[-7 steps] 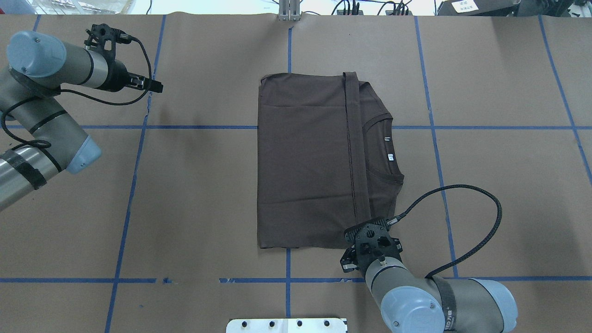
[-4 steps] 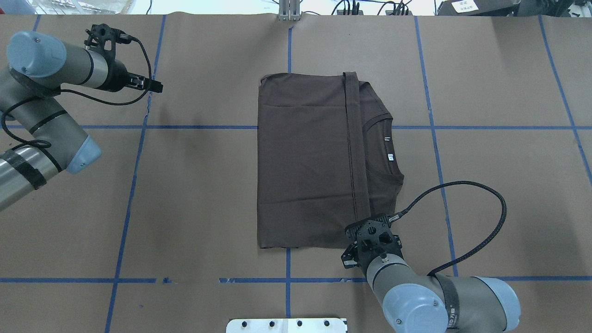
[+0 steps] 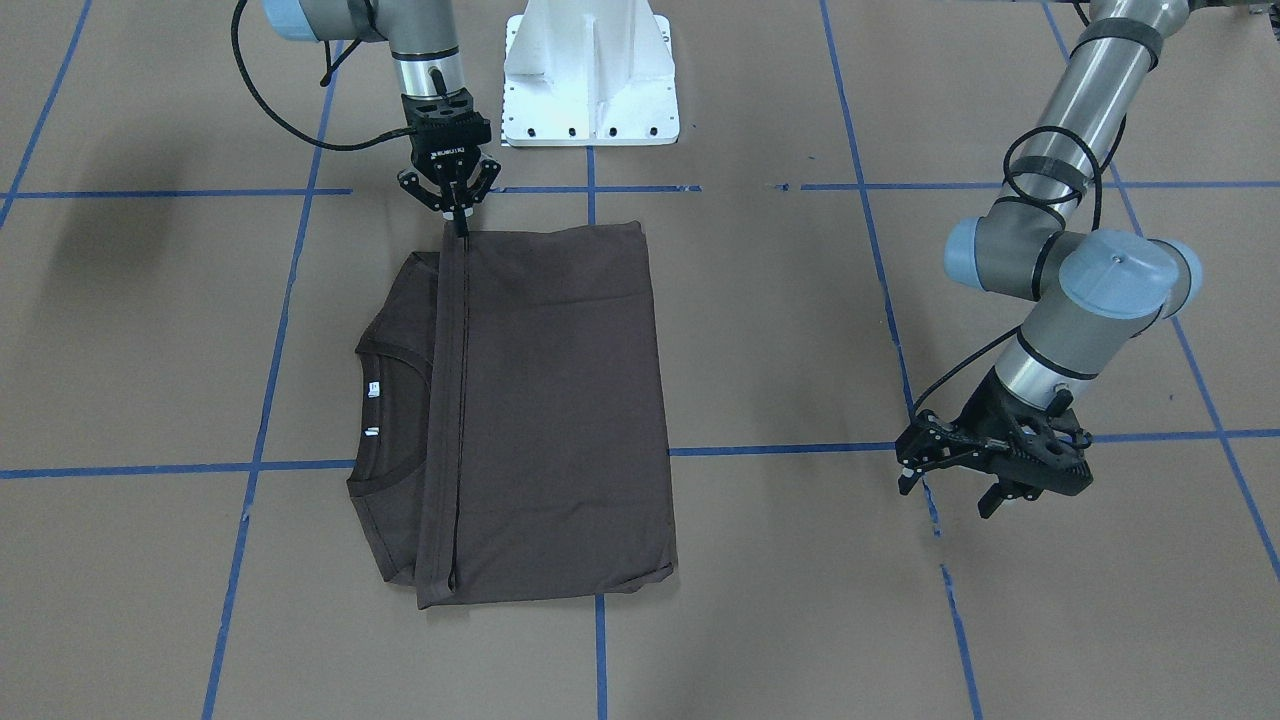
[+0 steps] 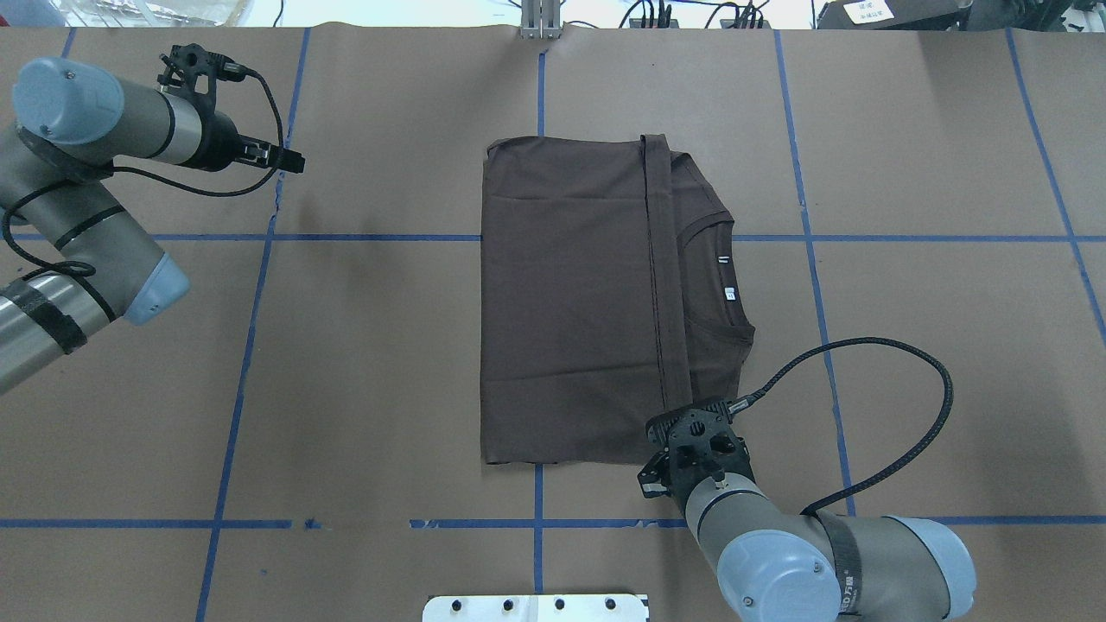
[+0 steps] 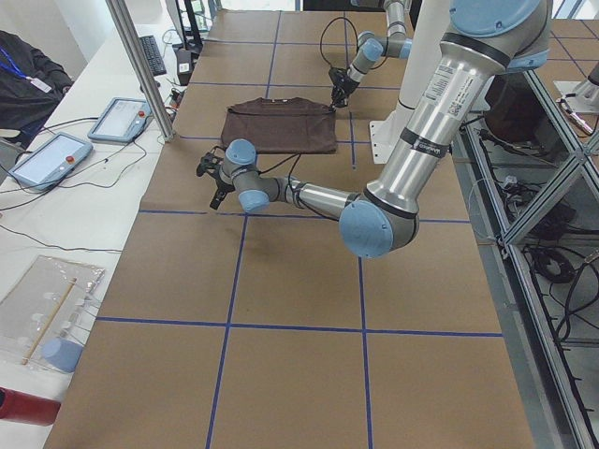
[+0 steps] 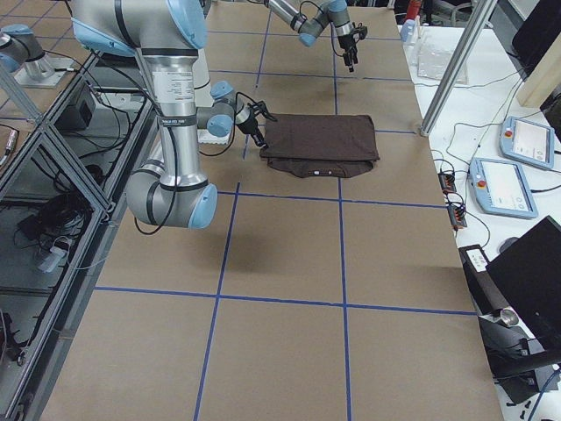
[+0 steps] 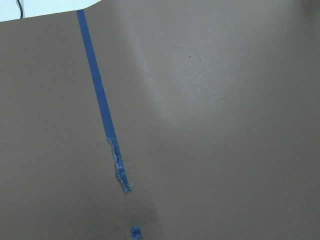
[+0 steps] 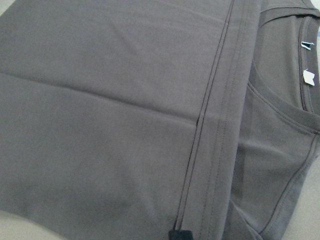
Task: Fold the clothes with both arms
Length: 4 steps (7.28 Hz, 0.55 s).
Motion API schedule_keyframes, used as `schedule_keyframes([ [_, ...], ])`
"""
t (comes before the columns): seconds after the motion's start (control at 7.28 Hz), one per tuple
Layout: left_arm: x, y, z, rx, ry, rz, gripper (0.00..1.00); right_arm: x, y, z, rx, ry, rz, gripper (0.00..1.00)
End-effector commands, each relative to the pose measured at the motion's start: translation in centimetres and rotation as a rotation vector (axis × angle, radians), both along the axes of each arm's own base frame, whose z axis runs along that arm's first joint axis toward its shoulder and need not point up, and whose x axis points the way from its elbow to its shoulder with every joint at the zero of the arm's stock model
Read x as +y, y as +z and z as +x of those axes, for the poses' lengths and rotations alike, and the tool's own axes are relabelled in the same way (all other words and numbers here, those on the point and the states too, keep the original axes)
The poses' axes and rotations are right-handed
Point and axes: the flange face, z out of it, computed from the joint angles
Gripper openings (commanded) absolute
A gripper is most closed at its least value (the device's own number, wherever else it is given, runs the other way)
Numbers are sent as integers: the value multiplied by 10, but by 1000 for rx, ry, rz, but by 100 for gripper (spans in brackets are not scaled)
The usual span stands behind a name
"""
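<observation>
Brown paper-covered tabletop (image 4: 363, 363) with blue tape lines, and the dark T-shirt (image 4: 570, 302) is laid out roughly in the middle of it, already folded into a neat rectangle with the bottom half brought up over the chest. The right arm (image 4: 778, 561) is reached in at the robot-side edge of the shirt, while the left arm (image 4: 95, 121) is parked well apart over bare paper. The right gripper (image 3: 462, 228) is seen with its jaws closed down to a narrow tip right at the end of the hem band (image 4: 670, 285), apparently pinched on that corner of cloth. The left gripper (image 3: 948, 490) has its jaws spread and nothing is held in them. Looks like the fold is basically placed, so the step in hand is judged to be setting the hem down and letting go. To do that well, the corner should be lowered flat before the jaws are opened, and the lift-off should be kept straight up so the hem isn't dragged off its line just short of the collar (image 4: 721, 328) and the white tags (image 4: 728, 294).
</observation>
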Motion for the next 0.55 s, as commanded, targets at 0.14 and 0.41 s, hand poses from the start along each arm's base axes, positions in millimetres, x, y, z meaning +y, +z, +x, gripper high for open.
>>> schedule_keyframes([
  [0.14,0,0,0,0,0,0,100,3,-3,2,49,-7,-13,32],
  [0.41,0,1,0,-1,0,-1,100,3,1,3,76,-7,-17,32],
])
